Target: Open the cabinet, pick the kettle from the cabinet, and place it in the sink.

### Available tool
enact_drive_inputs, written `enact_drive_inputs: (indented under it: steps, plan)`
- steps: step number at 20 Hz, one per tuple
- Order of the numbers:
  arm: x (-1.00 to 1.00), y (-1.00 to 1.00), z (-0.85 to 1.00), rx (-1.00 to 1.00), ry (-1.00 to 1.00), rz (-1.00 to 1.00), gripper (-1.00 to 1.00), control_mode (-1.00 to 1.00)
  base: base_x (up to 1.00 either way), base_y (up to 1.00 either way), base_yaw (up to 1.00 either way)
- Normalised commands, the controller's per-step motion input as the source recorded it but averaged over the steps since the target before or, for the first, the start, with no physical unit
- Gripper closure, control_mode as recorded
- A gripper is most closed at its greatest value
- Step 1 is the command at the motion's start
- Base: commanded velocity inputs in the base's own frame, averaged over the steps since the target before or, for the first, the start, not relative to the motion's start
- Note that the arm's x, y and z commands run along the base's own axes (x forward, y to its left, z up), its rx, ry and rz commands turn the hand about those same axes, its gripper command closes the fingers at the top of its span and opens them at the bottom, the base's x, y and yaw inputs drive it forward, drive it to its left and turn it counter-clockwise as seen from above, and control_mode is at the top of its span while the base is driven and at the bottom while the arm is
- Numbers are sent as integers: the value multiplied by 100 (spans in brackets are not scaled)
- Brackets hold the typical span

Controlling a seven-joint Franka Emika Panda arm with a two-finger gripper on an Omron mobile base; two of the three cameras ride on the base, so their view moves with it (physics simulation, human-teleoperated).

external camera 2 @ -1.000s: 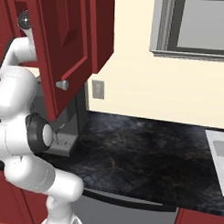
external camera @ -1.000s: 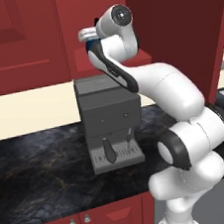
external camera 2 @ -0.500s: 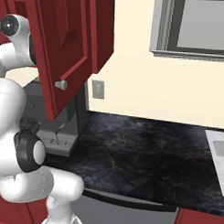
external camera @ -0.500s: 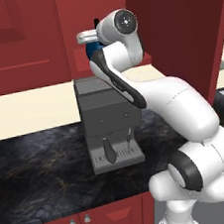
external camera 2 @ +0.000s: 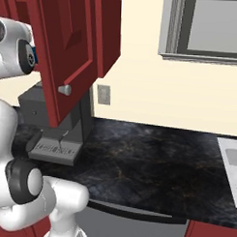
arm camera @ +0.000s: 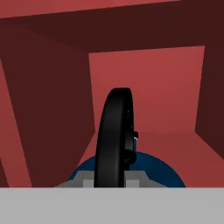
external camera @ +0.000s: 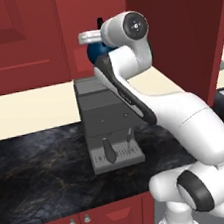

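The claw [arm camera: 113,181] is pinched tight on the black handle of the kettle [arm camera: 155,171], inside the open cabinet [arm camera: 144,92]. The kettle hangs just below the claw. The sink [external camera 2: 231,165] is far off to its right.

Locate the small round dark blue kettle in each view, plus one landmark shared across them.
Left base view: the small round dark blue kettle sits upper centre, just behind the arm's wrist, above the grey coffee machine.
Right base view: a blue sliver at the far left edge, beside the open dark red cabinet door.
Hand view: bottom centre, black arched handle upright, inside the cabinet.
Shared landmark: the coffee machine in both base views.
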Motion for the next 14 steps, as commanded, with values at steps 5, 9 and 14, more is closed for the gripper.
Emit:
enact_drive_inputs:
  steps: [5, 9, 14]
  plan:
    - [-66, 0, 12, 2, 0, 0, 100, -100, 0, 0, 0]
    - [-69, 0, 2, 0, 0, 0, 100, -100, 0, 0, 0]
    - [-66, -2, -4, 0, 0, -2, 100, -100, 0, 0, 0]
